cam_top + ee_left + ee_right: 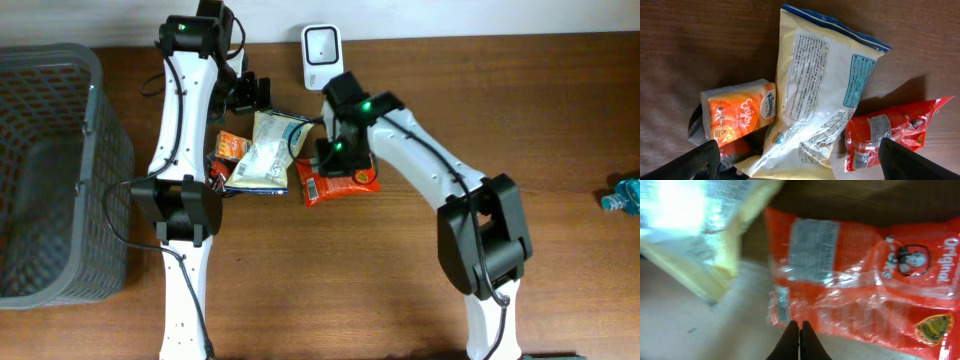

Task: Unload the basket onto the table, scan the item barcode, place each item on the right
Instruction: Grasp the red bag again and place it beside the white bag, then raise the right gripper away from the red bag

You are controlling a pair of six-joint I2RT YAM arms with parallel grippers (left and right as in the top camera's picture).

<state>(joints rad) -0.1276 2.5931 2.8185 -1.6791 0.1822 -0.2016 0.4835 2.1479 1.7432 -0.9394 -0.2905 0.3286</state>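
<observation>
Four packets bunched mid-table: one orange tissue pack, one cream bag overlapping it, one red snack bag just right of both, one red and black packet partly under the orange one. One white scanner by the far edge, one grey basket far left. Left gripper spread wide above the cream bag; right gripper pressed together, tips at the red snack bag's edge

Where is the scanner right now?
In the overhead view, the white scanner stands top centre at the far edge of the table, just above the yellow bag and red packet.
</observation>
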